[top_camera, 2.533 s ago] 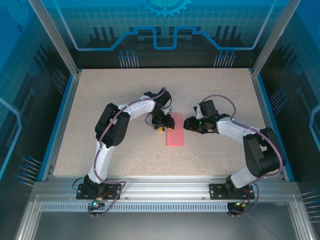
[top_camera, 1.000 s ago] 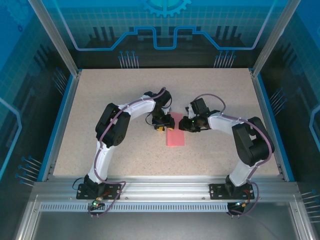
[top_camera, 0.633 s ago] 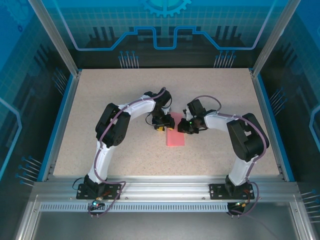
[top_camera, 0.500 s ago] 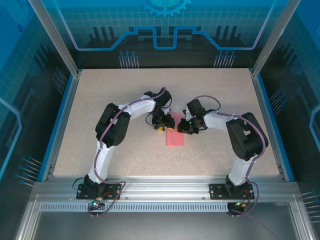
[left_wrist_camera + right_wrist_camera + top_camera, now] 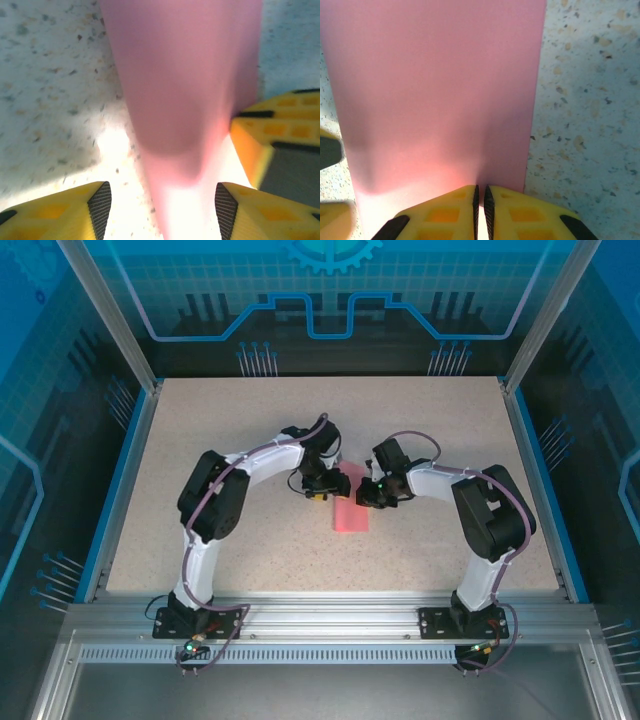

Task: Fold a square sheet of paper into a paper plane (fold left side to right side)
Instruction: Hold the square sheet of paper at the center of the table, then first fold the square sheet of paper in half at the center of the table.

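square sheet of paper [image 5: 350, 512]: pink, seen folded into a narrow upright rectangle; laid flat on the speckled table [image 5: 200, 440], about mid-table, between the two arms.
paper, left wrist view: a blurred pink strip [image 5: 180, 75] is seen running away from the camera, passing between the yellow fingers.
paper, right wrist view: a flat pink panel [image 5: 435, 75] with a straight right edge against the speckled top.
left gripper [image 5: 320, 490]: placed at the middle of the paper's left edge; jaws held well apart [image 5: 162, 212], with the pink strip in the gap and clear space at each pad; no grip on the paper is seen.
right gripper [image 5: 366, 497]: placed at the middle of the paper's right edge, facing the left one across the paper; fingers brought almost together [image 5: 480, 202], a hairline slit left between them; tips set at the paper's edge; whether paper is pinched in the slit cannot be told.
gripper spacing: both are close together over the paper's middle; a yellow finger of the right one [image 5: 280, 130] is caught just beside the strip.
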`<action>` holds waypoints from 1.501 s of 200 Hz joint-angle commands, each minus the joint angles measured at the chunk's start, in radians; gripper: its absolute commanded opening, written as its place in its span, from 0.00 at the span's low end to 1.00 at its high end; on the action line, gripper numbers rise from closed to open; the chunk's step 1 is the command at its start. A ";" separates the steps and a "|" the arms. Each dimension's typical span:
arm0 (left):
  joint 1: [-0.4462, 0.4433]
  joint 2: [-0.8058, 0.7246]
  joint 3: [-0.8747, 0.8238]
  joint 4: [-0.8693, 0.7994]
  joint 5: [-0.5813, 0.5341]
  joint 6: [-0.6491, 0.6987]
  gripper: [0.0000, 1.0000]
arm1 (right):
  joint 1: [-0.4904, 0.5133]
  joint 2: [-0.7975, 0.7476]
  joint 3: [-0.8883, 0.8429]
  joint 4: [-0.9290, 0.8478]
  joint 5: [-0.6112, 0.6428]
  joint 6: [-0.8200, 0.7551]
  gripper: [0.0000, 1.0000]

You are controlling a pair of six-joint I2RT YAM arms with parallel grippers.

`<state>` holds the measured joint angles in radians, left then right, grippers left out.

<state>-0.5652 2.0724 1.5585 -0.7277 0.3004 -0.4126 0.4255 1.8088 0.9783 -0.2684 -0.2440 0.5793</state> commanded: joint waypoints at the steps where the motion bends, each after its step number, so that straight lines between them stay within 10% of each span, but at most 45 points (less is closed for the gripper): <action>1: 0.013 -0.130 -0.042 0.071 -0.014 0.020 0.60 | 0.016 0.043 -0.023 -0.091 0.044 -0.010 0.15; 91: 0.009 0.000 -0.078 0.287 0.328 -0.040 0.19 | 0.018 0.059 -0.018 -0.096 0.039 -0.010 0.15; 300: 0.085 0.034 -0.211 0.249 0.176 0.047 0.16 | 0.015 0.078 -0.011 -0.143 0.068 -0.015 0.13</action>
<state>-0.5232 2.1326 1.3991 -0.4236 0.5400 -0.4000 0.4259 1.8229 0.9993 -0.2996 -0.2386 0.5758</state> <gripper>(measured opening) 0.163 0.131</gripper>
